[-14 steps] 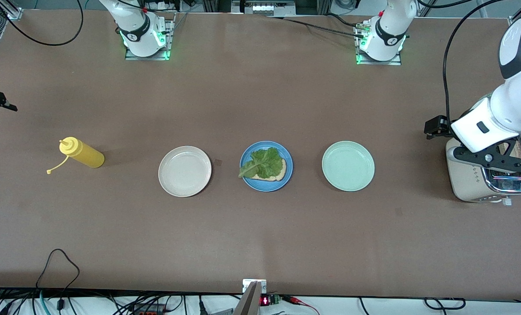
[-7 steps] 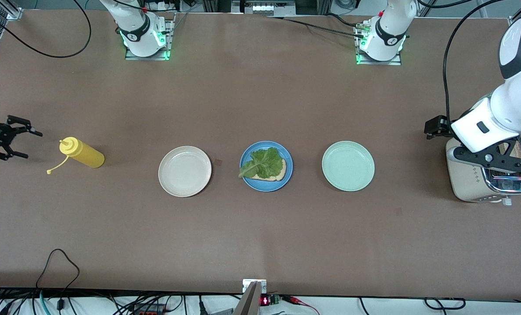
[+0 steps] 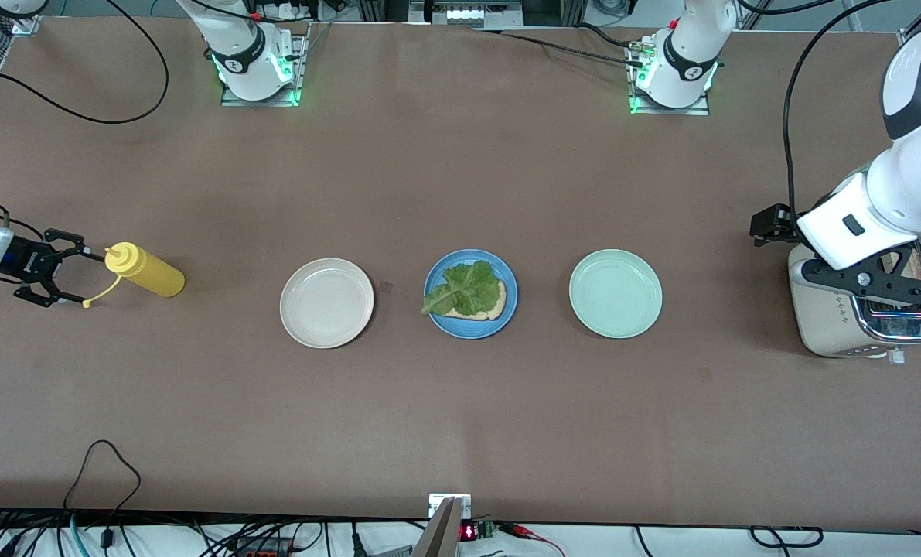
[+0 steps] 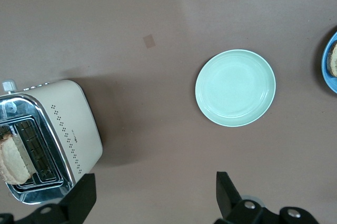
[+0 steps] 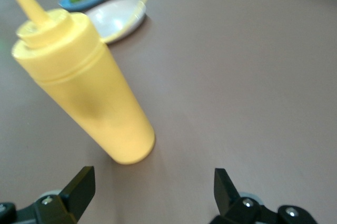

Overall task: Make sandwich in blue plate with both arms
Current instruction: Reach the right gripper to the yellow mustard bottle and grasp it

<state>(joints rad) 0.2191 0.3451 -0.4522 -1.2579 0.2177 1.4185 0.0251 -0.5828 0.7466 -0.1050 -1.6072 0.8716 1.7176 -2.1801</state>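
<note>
You are looking down on a long brown table (image 3: 460, 433) with three plates in a row along its middle. The blue plate (image 3: 471, 327) is sitting in the centre, between a cream-white plate (image 3: 326, 302) toward the right arm's end and a pale mint-green plate (image 3: 615, 293) toward the left arm's end. On the blue plate the sandwich (image 3: 468, 292) is lying half built: one bread slice with a crinkled lettuce leaf draped over it, no top slice yet.

The right gripper (image 3: 64, 266) is hovering low at the right arm's end of the table, fingers spread wide and empty, just beside the tip of a yellow squeeze bottle (image 3: 147, 270) standing upright. The left gripper (image 4: 152, 197) is hanging over the toaster (image 3: 847, 321) at the left arm's end, fingers wide apart and holding nothing; a slice of toast (image 4: 13, 161) is standing in the toaster slot.

The toast is likely light, stiff and crumbly, so you are best pinching it across its flat faces near the raised top edge, gently. The lettuce looks limp and easily shifted, so the top slice should be set straight down. The bottle looks smooth and soft-walled and may tip over; gripping across its middle seems safest.

The table covering looks matte and flat, with wide bare stretches around every item, giving both arms ample room
</note>
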